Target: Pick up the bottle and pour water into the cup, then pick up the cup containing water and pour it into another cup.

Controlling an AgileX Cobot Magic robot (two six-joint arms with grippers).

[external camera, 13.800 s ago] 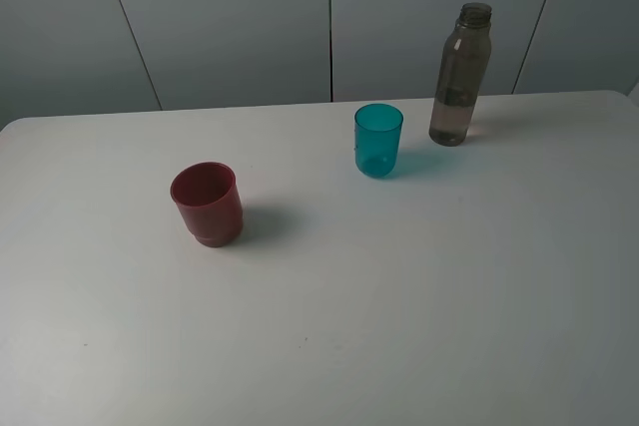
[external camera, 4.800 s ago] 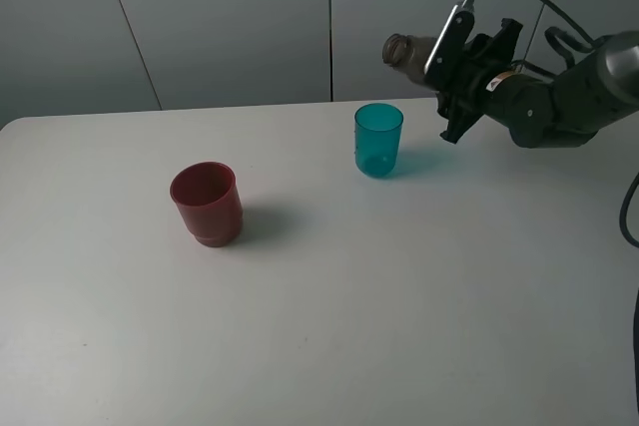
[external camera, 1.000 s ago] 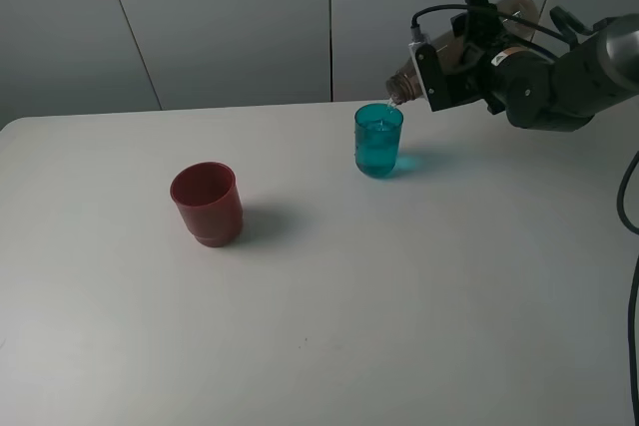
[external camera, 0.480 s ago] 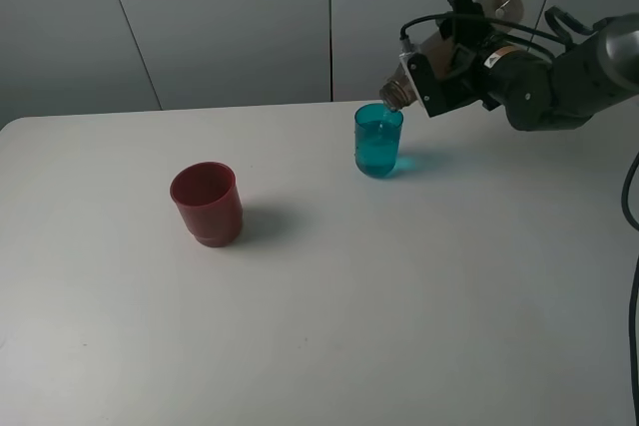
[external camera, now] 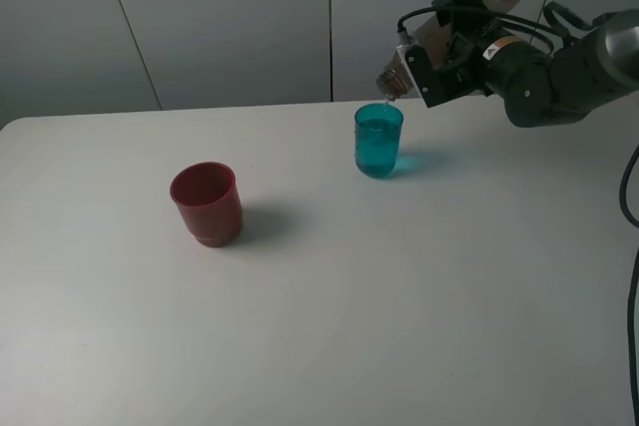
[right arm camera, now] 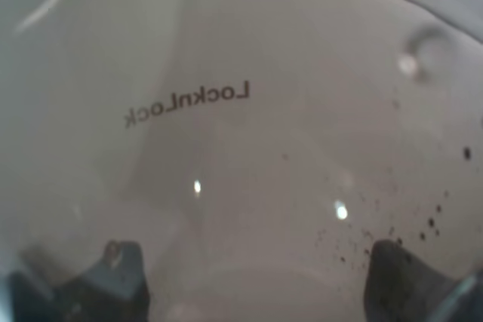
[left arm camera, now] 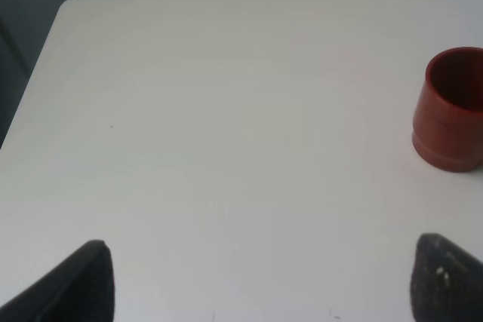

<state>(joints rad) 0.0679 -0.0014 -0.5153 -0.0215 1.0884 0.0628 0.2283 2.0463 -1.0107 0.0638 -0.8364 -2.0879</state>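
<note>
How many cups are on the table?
2. The teal cup stands at the back, under the mouth of the tilted bottle; the red cup stands apart, nearer the front left. None seems hidden.

A white table [external camera: 399, 326] stands before grey wall panels [external camera: 220, 17].

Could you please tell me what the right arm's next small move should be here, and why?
Probably the right gripper should tip the bottle back toward upright: its neck hangs tilted above the cup, a thin stream falls in, and the cup already looks well filled.
</note>
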